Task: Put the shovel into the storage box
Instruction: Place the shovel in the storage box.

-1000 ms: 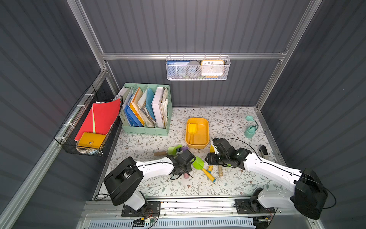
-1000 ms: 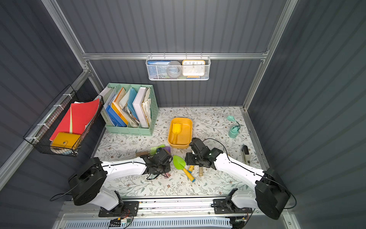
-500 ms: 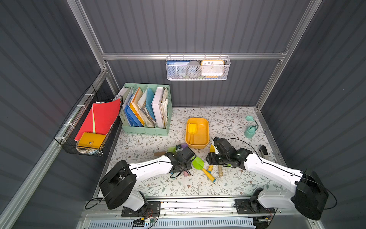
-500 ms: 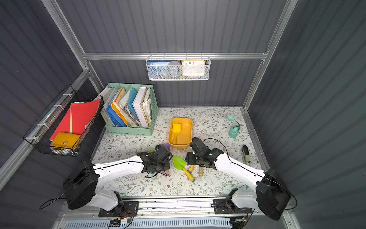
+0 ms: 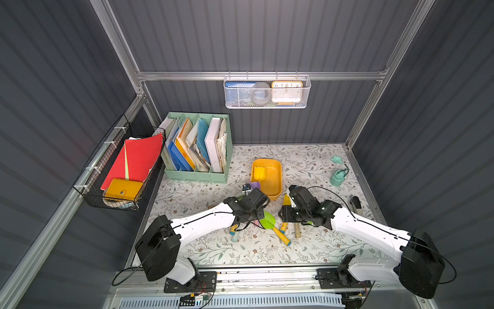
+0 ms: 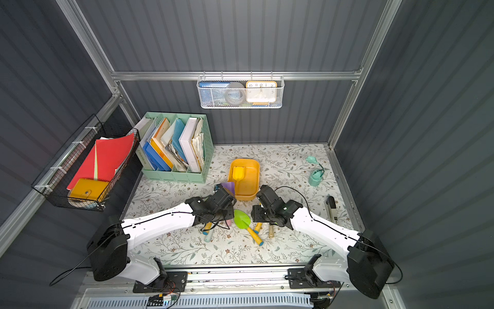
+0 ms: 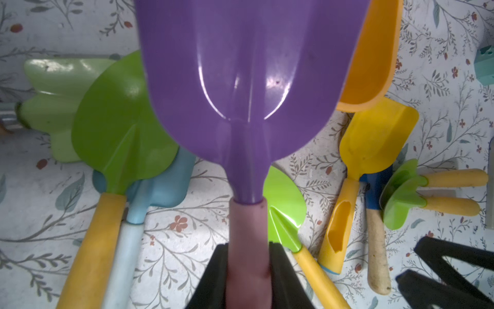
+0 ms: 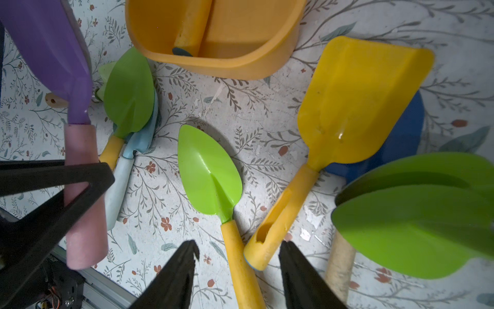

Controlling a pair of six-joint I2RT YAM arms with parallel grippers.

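The left end effector point(image 7: 248, 263) pinches the purple shovel point(image 7: 248, 80) by its handle beside the box's point(image 5: 273, 185) near-left corner, while the right end effector point(image 8: 239, 248) is spread and empty.

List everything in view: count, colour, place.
storage box: 1, yellow-orange, mid table
boxed shovel: 1, yellow, in storage box
purple shovel: 1, purple, pink handle, in left gripper
green shovels: 2, green, yellow handles, table near box
light blue shovel: 1, light blue, under a green one
yellow shovel: 1, yellow, over blue shovel
blue shovel: 1, blue, under yellow shovel
green rakes: 2, green, yellow handles, by right arm
pale green tool: 1, pale green, partly hidden
file organizer: 1, mint green, back left
white basket: 1, white, back wall
black basket: 1, black, left wall
teal item: 1, teal, back right
black tool: 1, black, right edge
left gripper: shut on purple shovel
right gripper: open, above loose shovels
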